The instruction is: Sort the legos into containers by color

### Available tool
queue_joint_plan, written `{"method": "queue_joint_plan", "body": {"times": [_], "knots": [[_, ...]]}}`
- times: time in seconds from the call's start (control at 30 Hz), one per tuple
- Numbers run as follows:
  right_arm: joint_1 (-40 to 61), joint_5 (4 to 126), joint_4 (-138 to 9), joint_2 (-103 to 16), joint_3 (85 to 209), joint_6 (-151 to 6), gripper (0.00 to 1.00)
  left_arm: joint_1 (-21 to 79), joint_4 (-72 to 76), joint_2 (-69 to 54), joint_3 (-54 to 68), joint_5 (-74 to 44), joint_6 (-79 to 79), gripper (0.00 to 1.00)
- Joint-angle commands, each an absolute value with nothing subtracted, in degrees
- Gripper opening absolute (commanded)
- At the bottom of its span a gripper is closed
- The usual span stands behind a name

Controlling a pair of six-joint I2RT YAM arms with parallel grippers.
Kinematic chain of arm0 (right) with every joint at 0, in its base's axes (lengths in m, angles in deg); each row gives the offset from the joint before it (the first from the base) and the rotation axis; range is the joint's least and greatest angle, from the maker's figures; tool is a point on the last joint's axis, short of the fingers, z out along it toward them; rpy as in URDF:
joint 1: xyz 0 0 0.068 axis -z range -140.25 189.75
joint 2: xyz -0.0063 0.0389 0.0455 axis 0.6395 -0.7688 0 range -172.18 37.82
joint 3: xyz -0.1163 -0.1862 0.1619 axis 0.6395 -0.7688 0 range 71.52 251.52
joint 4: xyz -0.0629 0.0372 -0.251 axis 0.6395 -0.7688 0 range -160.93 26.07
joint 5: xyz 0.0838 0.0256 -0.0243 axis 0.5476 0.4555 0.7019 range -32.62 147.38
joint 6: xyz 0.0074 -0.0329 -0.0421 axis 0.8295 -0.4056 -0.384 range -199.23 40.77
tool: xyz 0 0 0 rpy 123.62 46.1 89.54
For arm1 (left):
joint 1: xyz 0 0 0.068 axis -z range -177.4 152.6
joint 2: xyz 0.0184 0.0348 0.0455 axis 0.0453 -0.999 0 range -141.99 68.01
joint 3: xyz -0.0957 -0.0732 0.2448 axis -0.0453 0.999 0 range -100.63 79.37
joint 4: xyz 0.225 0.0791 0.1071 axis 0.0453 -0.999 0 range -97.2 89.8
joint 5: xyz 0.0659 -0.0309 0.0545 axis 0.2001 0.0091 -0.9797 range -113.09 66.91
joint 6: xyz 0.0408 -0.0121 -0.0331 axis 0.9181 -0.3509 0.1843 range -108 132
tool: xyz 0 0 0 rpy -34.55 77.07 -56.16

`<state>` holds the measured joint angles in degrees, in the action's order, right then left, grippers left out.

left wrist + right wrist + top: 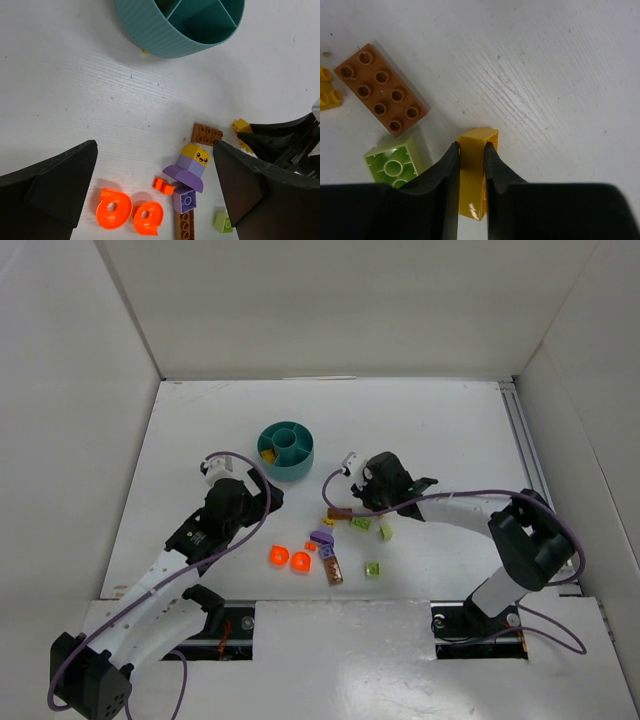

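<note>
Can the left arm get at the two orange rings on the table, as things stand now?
Probably yes. The left claw is open close to them, and the orange rings lie flat on the bare table with nothing on top. A small orange piece sits close by on one side.

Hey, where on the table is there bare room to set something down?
Bare: the far strip between dish and back wall, and the table's right side beyond the right arm. Crowded: near the bricks between the arms, in front of the dish.
</note>
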<state>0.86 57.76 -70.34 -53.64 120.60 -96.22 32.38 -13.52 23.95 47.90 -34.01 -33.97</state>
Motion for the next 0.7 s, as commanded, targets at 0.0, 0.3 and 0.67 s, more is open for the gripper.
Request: {"method": "queue_joint_plan", "body": {"times": [0.0,0.3,0.67], "knots": [[1.26,62.82,-69.03,-53.67,121.36,-96.11,0.14,32.39,-14.7,24.41,47.02,-36.26,-33.96,1.0],[0.64,72.57,-61.13,-47.44,124.77,-101.19,0.03,32.39,-19.0,28.89,48.69,-42.07,-41.95,1.0],[-5.24,84.0,-55.75,-63.94,152.63,-106.56,0.03,28.89,-21.73,26.17,50.88,-42.09,-50.22,1.0]]}}
